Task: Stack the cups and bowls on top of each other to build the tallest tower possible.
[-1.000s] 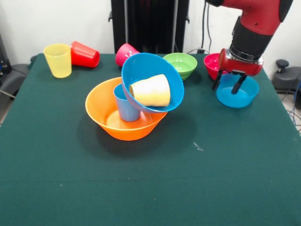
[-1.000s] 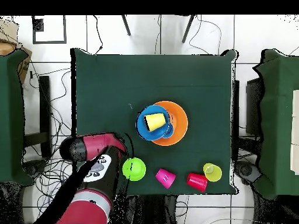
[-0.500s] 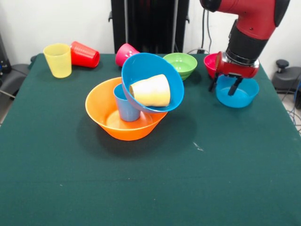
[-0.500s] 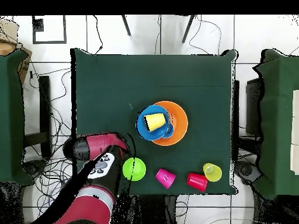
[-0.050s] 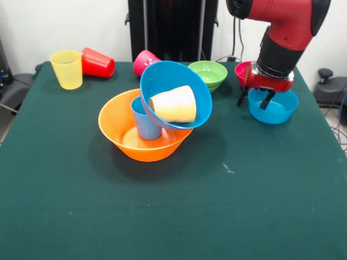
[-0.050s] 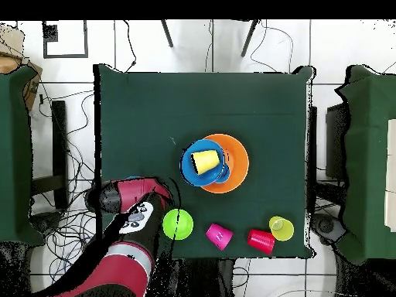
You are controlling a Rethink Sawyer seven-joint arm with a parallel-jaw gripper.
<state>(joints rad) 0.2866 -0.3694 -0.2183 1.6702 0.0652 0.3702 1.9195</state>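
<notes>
The tower stands mid-table: a large orange bowl [image 5: 126, 142] holds an upright light blue cup [image 5: 144, 124]. A large blue bowl [image 5: 187, 85] leans tilted on that cup, with a pale orange cup [image 5: 174, 104] lying on its side inside it. My gripper [image 5: 252, 103] hangs open over the left rim of the small blue bowl [image 5: 277, 109], one finger outside the rim and one over the inside. Behind it the magenta bowl [image 5: 242, 70] is partly hidden. In the overhead view the arm [image 6: 131, 210] covers the gripper and both of those bowls.
A green bowl [image 5: 209, 73] [image 6: 177, 224] sits at the back. A pink cup [image 5: 143, 60] [image 6: 219, 235] and a red cup [image 5: 98, 63] [image 6: 261, 241] lie on their sides. A yellow cup [image 5: 66, 69] [image 6: 281, 227] stands upright at the back corner.
The gripper has drifted a little left and downward over the small blue bowl's rim, still open. The bowls and cups have not moved.
</notes>
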